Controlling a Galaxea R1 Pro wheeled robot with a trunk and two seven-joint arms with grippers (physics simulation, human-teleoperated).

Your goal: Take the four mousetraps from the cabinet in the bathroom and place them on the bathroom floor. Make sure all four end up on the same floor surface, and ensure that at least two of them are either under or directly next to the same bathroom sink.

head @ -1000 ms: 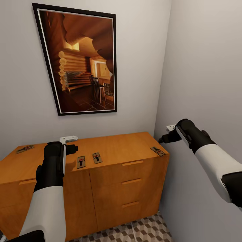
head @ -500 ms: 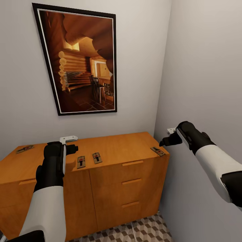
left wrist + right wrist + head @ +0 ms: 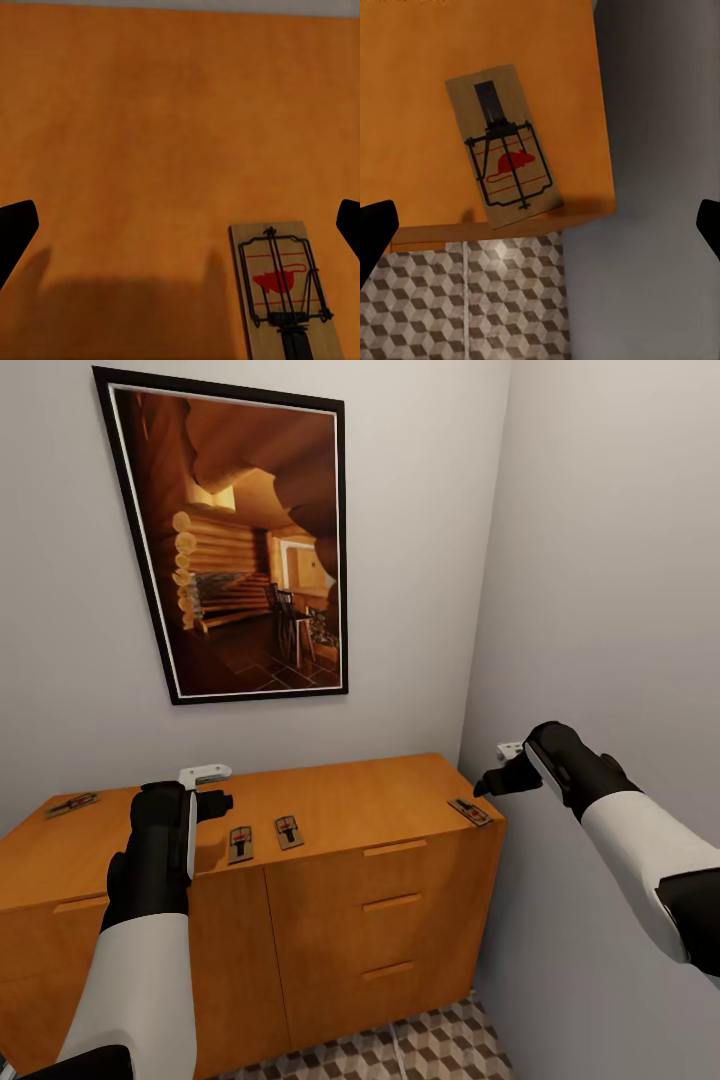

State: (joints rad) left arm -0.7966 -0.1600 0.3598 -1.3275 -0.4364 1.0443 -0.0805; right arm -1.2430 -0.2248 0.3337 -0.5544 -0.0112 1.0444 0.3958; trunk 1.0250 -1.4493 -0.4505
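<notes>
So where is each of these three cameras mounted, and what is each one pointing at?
Head view: on the robot's head, looking forward and down at the cabinet and a framed picture; both arms show.
Left wrist view: near the left gripper, looking down on the cabinet top and one mousetrap; dark fingertips show.
Right wrist view: near the right gripper, over the corner mousetrap and floor.
Shared: that corner mousetrap shows in the head view too.

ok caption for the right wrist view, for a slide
Open right gripper above a mousetrap at the cabinet top's corner, cube-patterned floor tiles below.
</notes>
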